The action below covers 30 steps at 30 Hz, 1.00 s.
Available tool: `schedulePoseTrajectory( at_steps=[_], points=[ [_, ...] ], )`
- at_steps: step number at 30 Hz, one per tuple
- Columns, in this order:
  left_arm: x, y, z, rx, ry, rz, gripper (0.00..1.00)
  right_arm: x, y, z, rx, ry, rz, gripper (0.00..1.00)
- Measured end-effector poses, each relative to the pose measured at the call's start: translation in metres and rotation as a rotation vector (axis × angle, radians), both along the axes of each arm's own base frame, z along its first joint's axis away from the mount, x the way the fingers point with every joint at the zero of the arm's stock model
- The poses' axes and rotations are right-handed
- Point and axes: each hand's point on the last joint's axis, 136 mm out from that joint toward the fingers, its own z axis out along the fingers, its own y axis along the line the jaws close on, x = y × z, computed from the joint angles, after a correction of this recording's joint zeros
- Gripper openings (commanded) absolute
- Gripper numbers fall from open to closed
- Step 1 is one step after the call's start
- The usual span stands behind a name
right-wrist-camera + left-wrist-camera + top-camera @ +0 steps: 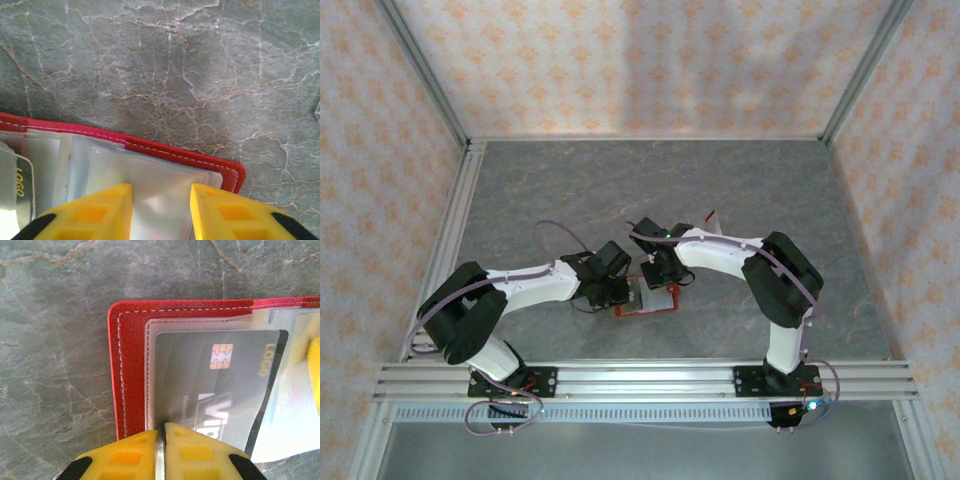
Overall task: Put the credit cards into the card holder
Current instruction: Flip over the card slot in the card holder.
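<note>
So the red card holder (pixel 130 370) is lying open and flat on the grey marbled table (pixel 720 200), right in the gap between the two arms, pale sleeves facing up. The left gripper (pixel 161 450) comes in at the holder's left half and its yellow fingers are basically squeezed together, just a sliver of gap. In that gap you can see the thin edge of a clear sleeve (pixel 150 370), so it's pinching the holder by that sleeve. Inside that same sleeve there's a grey credit card (pixel 215 385), gold chip (pixel 222 356) up, sitting a bit crooked against the holder's stitched edge. I honestly can't tell if it's fully seated in the pocket or part way in. The card's far end reaches toward the holder's middle fold. The right gripper (pixel 161 210) is over the holder's other half, near its rounded corner, with its fingers partly apart and nothing between them. You just see the glossy sleeve plastic through the gap. Whether the fingertips are actually pressing on the plastic or just hovering above it, I can't say. From the top view both grippers crowd right over the holder, left one at its left edge, right one at its back edge.
</note>
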Motion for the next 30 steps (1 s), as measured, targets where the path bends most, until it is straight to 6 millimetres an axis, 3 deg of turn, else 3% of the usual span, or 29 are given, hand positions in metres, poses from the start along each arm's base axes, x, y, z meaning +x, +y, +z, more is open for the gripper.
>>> schedulePoseTrajectory(
  at_steps=[10, 19, 30],
  points=[
    [0.000, 0.000, 0.000, -0.001, 0.000, 0.000, 0.11, -0.003, 0.010, 0.002, 0.028, -0.022, -0.009, 0.00],
    [-0.001, -0.001, 0.000, -0.001, -0.002, -0.004, 0.12, -0.005, 0.008, 0.007, 0.010, -0.006, -0.008, 0.00],
    [-0.002, -0.001, 0.001, 0.011, -0.004, -0.009, 0.11, -0.001, 0.023, 0.038, 0.047, 0.012, 0.000, 0.00]
  ],
)
